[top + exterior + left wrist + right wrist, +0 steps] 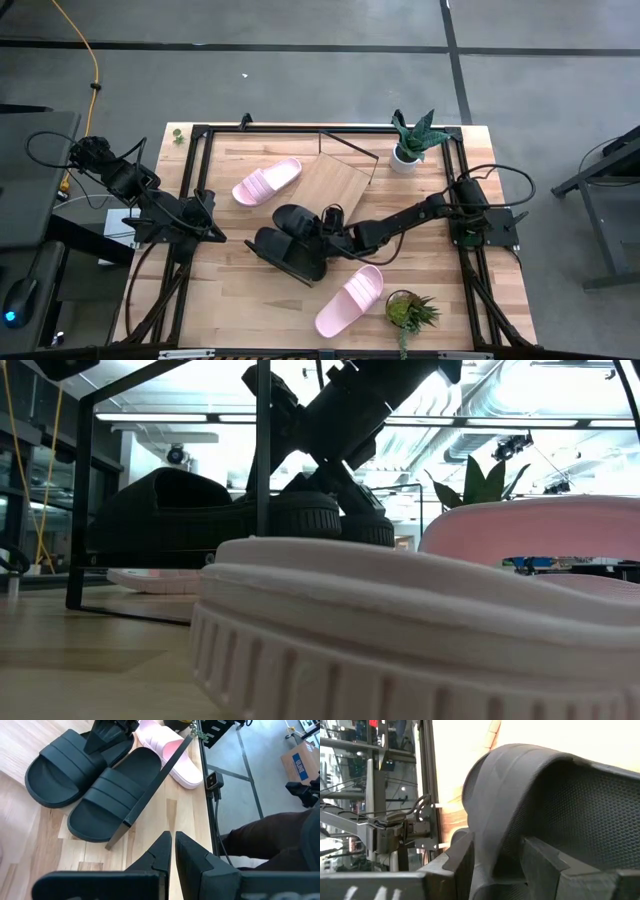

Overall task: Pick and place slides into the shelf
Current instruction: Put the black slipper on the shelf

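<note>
High view: table (250, 300) carrying two black slides (290, 245) side by side at its centre, long axes running from back left to front right across the near end of the shelf (335, 185), which sits tilted near the far edge. One pink slide (267, 183) lies beside the shelf's left side, another (350, 298) near the front edge. Right gripper (325, 228) reaches in at one black slide; left gripper (213, 232) waits near the left edge.

Low view: pink slide sole fills the foreground — ribbed, foam-like.

Left wrist view: left gripper fingers (162, 852) pressed together, holding nothing; black pair ahead.

Right wrist view: right fingers (540, 857) part open, at the black slide's strap. Judged light, soft, slightly compressible; the strap is the best hold.
</note>
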Available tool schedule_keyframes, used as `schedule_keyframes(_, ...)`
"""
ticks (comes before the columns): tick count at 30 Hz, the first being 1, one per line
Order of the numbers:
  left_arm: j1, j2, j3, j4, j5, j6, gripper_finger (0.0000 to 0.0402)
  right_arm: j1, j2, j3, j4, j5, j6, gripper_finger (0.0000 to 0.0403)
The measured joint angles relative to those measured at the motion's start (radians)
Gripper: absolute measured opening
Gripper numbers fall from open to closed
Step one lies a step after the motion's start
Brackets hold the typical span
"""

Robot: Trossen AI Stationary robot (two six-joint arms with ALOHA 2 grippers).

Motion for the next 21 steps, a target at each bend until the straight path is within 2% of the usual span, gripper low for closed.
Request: schedule_keyframes(21,0.000,0.000,0.000,-0.012,0.000,0.000,0.0014,-0.025,0.000,0.000,0.013,-0.050,-0.021,0.0142)
